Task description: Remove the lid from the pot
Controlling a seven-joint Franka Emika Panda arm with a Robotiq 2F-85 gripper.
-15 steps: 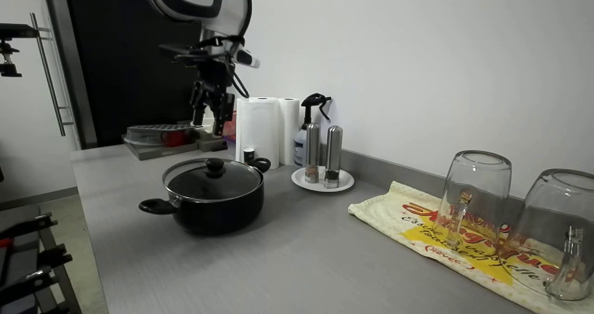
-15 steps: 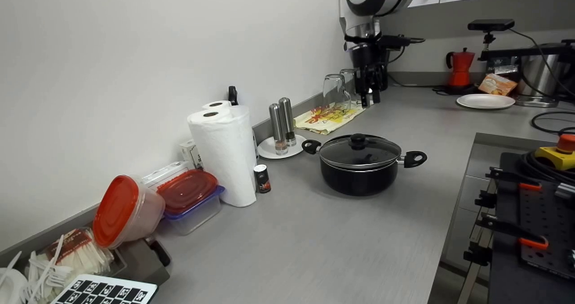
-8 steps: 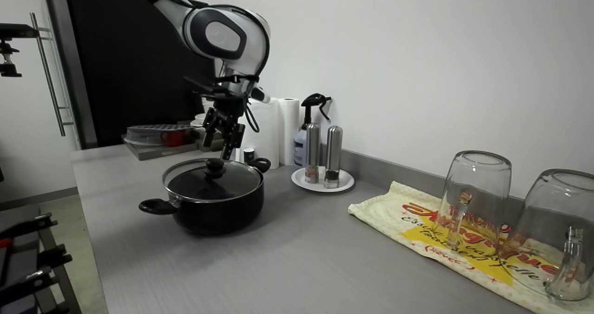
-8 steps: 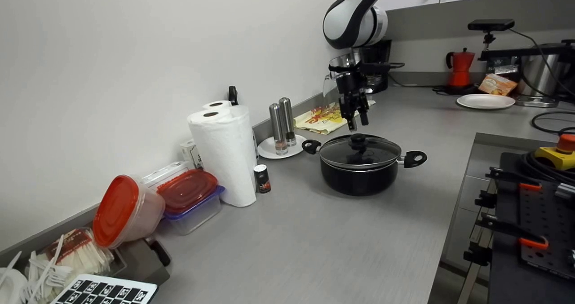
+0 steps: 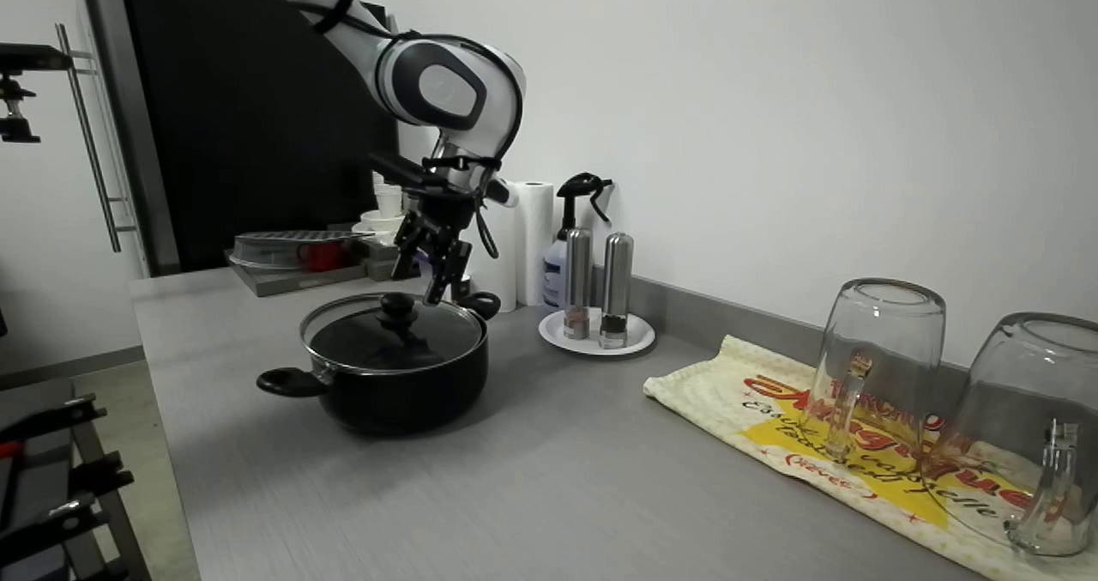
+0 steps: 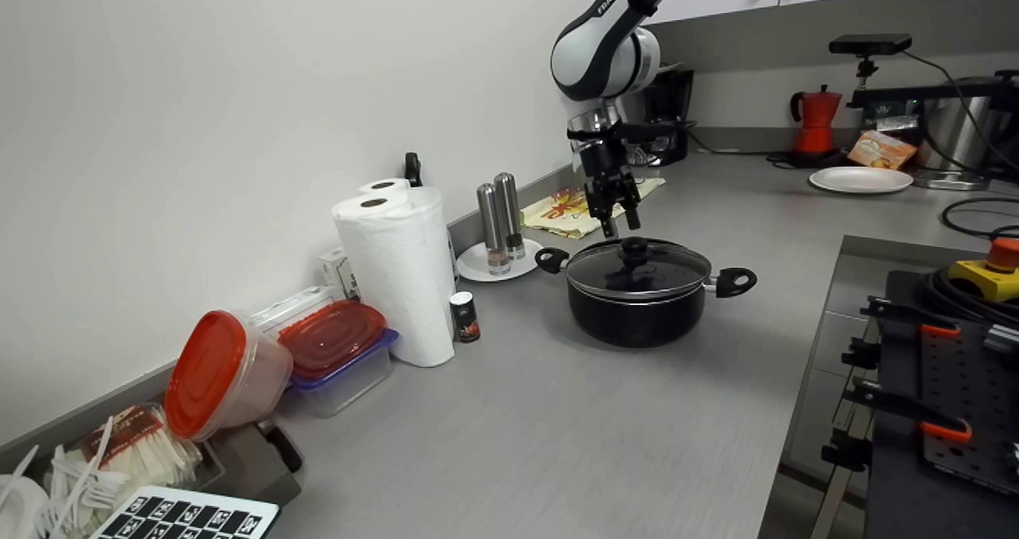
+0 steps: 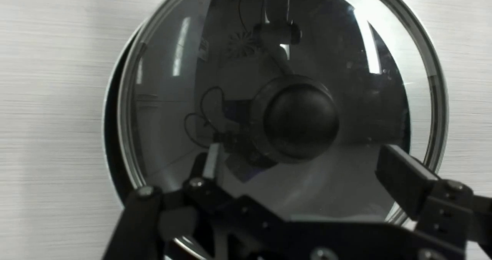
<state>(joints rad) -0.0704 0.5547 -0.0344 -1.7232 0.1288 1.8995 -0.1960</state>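
The black pot (image 5: 403, 405) stands on the counter with its two side handles out; it also shows in an exterior view (image 6: 637, 324). The round glass lid (image 5: 347, 336) with its black knob (image 5: 397, 308) rests on the pot, and it also shows in an exterior view (image 6: 593, 275). My gripper (image 5: 418, 286) is open and empty above the lid, fingers pointing down, and also shows in an exterior view (image 6: 622, 228). In the wrist view the fingers (image 7: 301, 156) are wide apart over the lid (image 7: 326, 187). The knob (image 7: 301, 122) lies between and ahead of the fingertips, untouched.
Two metal mills (image 5: 616, 289) stand on a small white plate (image 5: 553, 341) by the wall. Paper towel rolls (image 6: 394, 276), a small dark jar (image 6: 465, 317) and plastic containers (image 6: 334, 344) line the wall. Glass mugs (image 5: 883, 366) stand on a yellow cloth (image 5: 729, 384).
My gripper has come down towards the lid, quickly at first, then more slowly with a shift towards the wall. The fingers stay open. The pot and lid have not moved.
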